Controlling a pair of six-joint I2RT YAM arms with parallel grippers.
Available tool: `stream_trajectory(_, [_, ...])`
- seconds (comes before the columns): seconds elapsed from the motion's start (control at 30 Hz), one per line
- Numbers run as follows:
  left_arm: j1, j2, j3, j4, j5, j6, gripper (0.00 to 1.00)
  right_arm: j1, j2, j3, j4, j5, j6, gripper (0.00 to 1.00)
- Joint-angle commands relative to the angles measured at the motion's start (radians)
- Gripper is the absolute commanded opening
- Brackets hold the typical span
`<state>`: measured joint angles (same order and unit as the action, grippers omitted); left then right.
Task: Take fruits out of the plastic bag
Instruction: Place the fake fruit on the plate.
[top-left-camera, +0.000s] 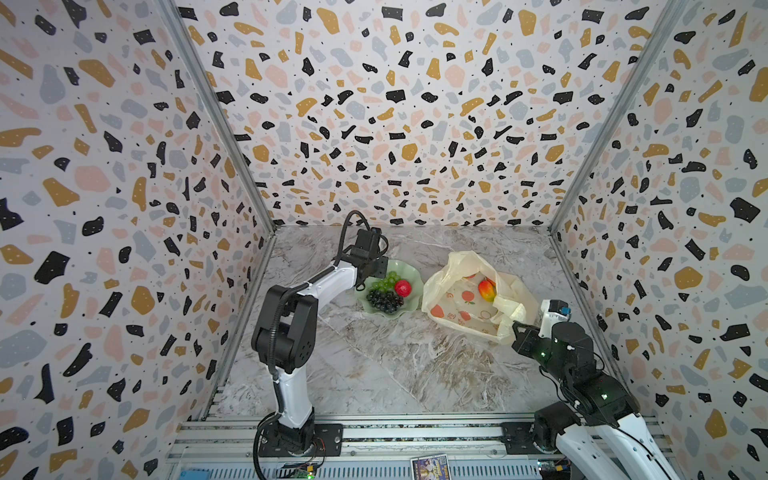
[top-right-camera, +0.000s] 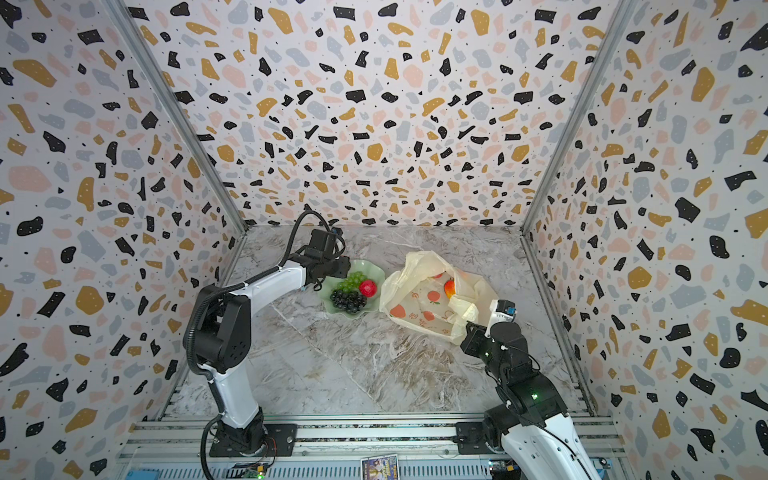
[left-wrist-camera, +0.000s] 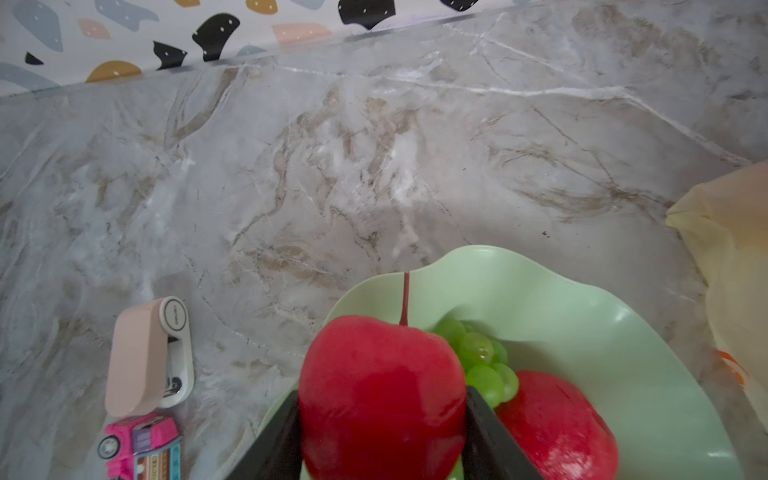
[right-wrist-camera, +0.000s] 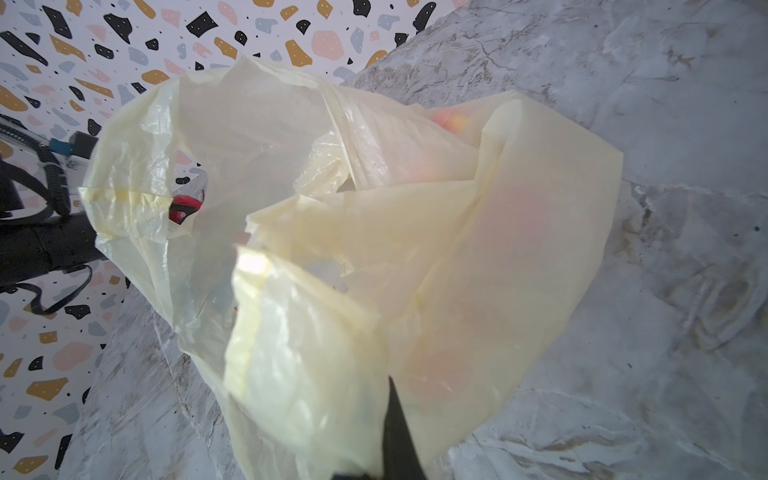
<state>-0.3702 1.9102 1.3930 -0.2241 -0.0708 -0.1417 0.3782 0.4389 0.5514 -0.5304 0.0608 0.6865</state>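
My left gripper (left-wrist-camera: 382, 436) is shut on a red apple (left-wrist-camera: 382, 395) with a stem. It hangs over the far-left rim of the pale green plate (left-wrist-camera: 582, 316). On that plate (top-left-camera: 413, 276) lie green grapes (top-left-camera: 386, 281), black grapes (top-left-camera: 384, 300) and another red fruit (top-left-camera: 402, 287). In both top views the left gripper (top-left-camera: 376, 266) hides the held apple. The plastic bag (top-left-camera: 457, 303) lies open to the right of the plate, with a red-yellow fruit (top-left-camera: 487, 289) inside. My right gripper (top-left-camera: 515, 328) is shut on the bag's near edge (right-wrist-camera: 374, 228).
A pink-and-white clip-like object (left-wrist-camera: 145, 357) and a pink toy car (left-wrist-camera: 141, 444) lie on the marble left of the plate. Patterned walls enclose the table on three sides. A small card (top-left-camera: 430, 467) lies on the front rail.
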Motion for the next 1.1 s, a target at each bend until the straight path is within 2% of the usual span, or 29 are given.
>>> stream_trajectory(0.0, [0.008,0.008,0.038,-0.018,-0.003,0.002,0.25,0.005,-0.009,0.003,-0.023,0.017,-0.015,0.0])
stream_trajectory(0.23, [0.008,0.014,0.043,-0.037,0.011,0.001,0.33,0.005,-0.013,0.004,-0.026,0.016,-0.012,0.0])
stream_trajectory(0.57, [-0.006,-0.034,0.009,0.017,0.163,-0.029,0.37,0.005,-0.002,-0.001,-0.015,0.008,-0.011,0.0])
stream_trajectory(1.07, [-0.052,0.076,0.163,-0.058,0.133,0.023,0.47,0.005,-0.006,-0.001,-0.012,0.01,-0.015,0.0])
